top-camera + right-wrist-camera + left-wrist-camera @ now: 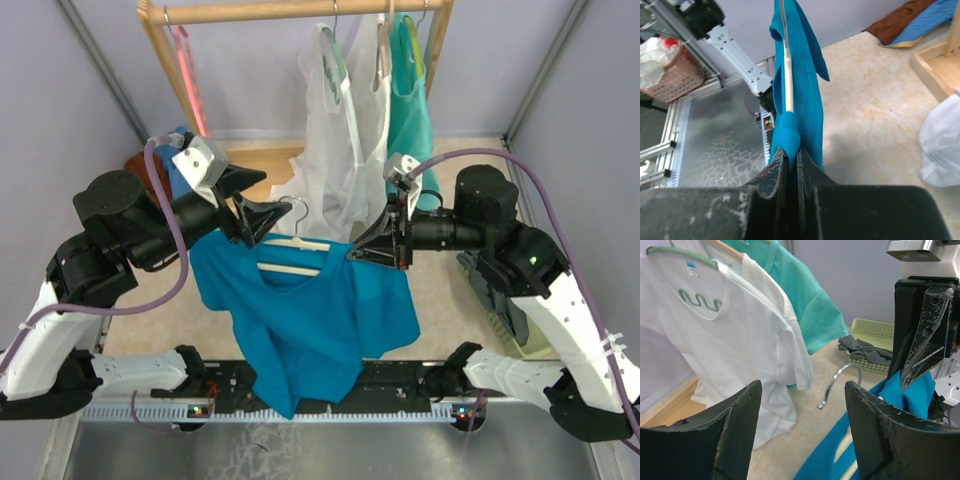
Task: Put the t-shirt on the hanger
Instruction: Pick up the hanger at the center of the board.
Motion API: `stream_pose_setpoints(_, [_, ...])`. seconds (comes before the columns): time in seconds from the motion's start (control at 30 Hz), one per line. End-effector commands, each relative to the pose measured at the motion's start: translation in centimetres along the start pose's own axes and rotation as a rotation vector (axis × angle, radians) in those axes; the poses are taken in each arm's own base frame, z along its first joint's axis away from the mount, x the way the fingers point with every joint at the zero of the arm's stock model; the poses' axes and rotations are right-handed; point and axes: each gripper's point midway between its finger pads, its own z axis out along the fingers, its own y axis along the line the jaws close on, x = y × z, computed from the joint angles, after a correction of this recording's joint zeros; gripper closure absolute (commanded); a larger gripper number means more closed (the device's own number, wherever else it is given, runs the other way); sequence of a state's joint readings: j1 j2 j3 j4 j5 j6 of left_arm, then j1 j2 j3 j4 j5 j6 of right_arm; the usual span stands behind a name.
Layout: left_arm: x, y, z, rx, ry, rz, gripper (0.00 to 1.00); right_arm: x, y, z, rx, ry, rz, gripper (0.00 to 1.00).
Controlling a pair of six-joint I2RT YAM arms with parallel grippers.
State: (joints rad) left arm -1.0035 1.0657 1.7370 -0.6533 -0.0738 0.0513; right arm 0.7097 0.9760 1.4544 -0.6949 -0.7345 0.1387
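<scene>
The teal-blue t-shirt (310, 310) hangs in the air between my two grippers, draped over the cream hanger (292, 256). The hanger's silver hook (296, 208) sticks up. My right gripper (372, 246) is shut on the t-shirt's shoulder (801, 95) at the end of the hanger bar (788, 75). My left gripper (262, 222) is open beside the other shoulder, and its jaws stand wide apart with nothing between them. In the left wrist view the hook (841, 381) and the t-shirt (835, 455) lie beyond the open left gripper (803, 390).
A wooden rack (300, 10) at the back holds white shirts (340, 130), a mint-green tank top (410, 110) and a pink hanger (190, 75). A yellow-green basket with dark clothes (872, 335) sits at the right. Brown and blue cloths (910, 25) lie at the back left.
</scene>
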Motion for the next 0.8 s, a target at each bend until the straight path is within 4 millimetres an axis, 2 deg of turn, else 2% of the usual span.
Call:
stream_pose_setpoints(0.0, [-1.1, 1.3, -0.5, -0.072, -0.029, -0.024, 0.27, -3.9, -1.5, -0.5, 0.123, -0.107, -0.036, 1.0])
stream_pose_setpoints(0.13, [-1.4, 1.8, -0.9, -0.1, -0.037, -0.033, 0.28, -4.7, -3.2, -0.3, 0.207, -0.12, -0.012, 1.0])
stream_pose_setpoints(0.3, [-0.8, 2.8, -0.8, -0.163, -0.016, -0.046, 0.27, -6.2, -3.2, -0.4, 0.222, -0.162, -0.019, 1.0])
stream_pose_setpoints(0.5, [0.8, 2.1, 1.3, -0.14, 0.021, -0.055, 0.3, -8.0, -3.4, -0.7, 0.249, -0.213, -0.018, 1.0])
stream_pose_setpoints(0.63, [0.9, 2.4, 2.8, -0.162, 0.013, -0.051, 0.3, -8.6, -3.2, -0.7, 0.242, -0.225, -0.017, 1.0])
stream_pose_setpoints(0.77, [0.2, 1.8, 3.8, -0.127, -0.02, -0.054, 0.29, -8.8, -3.2, -0.6, 0.239, -0.226, -0.015, 1.0])
